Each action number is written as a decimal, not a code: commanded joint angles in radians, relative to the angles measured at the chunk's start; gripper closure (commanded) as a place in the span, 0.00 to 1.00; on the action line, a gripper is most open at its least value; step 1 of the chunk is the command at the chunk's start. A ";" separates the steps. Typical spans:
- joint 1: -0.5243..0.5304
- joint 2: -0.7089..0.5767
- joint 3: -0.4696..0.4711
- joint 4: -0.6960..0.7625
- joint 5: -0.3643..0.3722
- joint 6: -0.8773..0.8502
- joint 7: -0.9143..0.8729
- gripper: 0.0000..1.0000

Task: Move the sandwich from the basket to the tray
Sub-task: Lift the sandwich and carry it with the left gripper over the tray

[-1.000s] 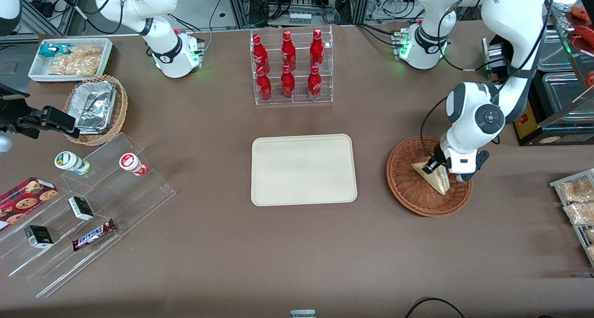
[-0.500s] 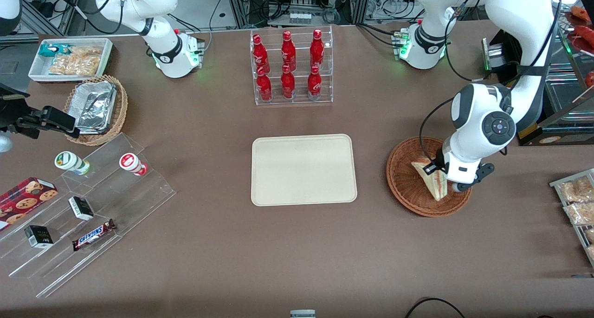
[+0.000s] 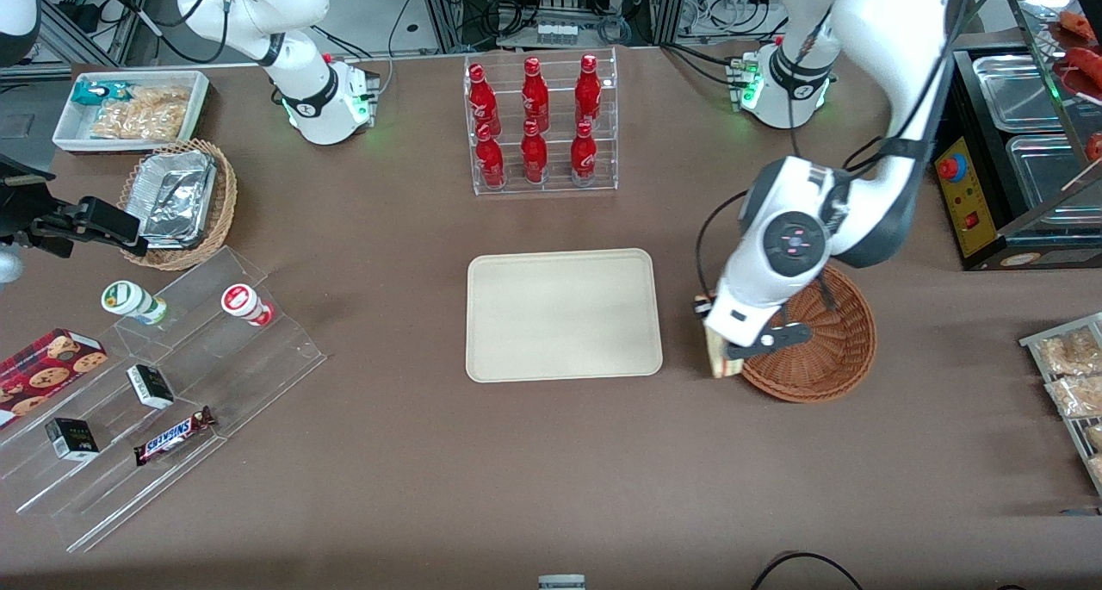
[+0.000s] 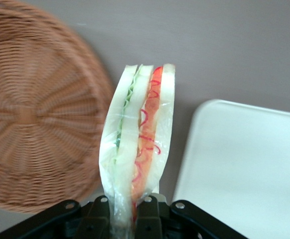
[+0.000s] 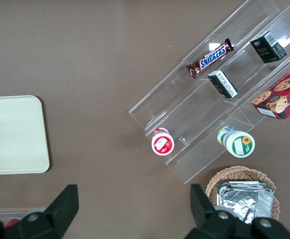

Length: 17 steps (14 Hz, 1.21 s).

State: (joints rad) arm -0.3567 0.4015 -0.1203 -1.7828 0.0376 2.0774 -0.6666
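My left gripper [image 3: 721, 342] hangs over the table strip between the reddish-brown wicker basket [image 3: 826, 349] and the cream tray [image 3: 564, 314]. It is shut on the clear-wrapped sandwich [image 3: 721, 359], which shows below the wrist at the basket's rim. In the left wrist view the sandwich [image 4: 137, 144] stands on edge between the black fingers [image 4: 150, 219], its green and red filling facing the camera, with the basket [image 4: 35, 114] on one side and the tray [image 4: 244, 169] on the other. The gripper [image 4: 127, 218] pinches the wrapped bread at its base. Nothing lies in the basket.
A clear rack of red bottles [image 3: 541, 125] stands farther from the front camera than the tray. Toward the parked arm's end are a tan basket with foil containers [image 3: 176, 198], a white snack bin [image 3: 129, 108] and clear tiered shelves [image 3: 155, 375]. Snack packets [image 3: 1072, 375] sit at the working arm's end.
The gripper has lifted the sandwich out of the basket and carried it sideways toward the tray, now past the basket's rim. The arm swung with it; the basket is left bare.
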 commanded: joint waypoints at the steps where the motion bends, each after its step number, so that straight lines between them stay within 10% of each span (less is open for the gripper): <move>1: -0.103 0.083 0.013 0.106 0.010 -0.023 -0.030 0.94; 14: -0.384 0.382 0.014 0.407 0.019 0.020 -0.271 0.96; 15: -0.384 0.387 0.013 0.411 0.018 0.020 -0.280 0.86; 16: -0.384 0.387 0.014 0.411 0.019 0.018 -0.277 0.55; 17: -0.383 0.385 0.014 0.411 0.018 0.016 -0.280 0.01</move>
State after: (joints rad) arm -0.7278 0.7771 -0.1193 -1.4064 0.0398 2.1078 -0.9198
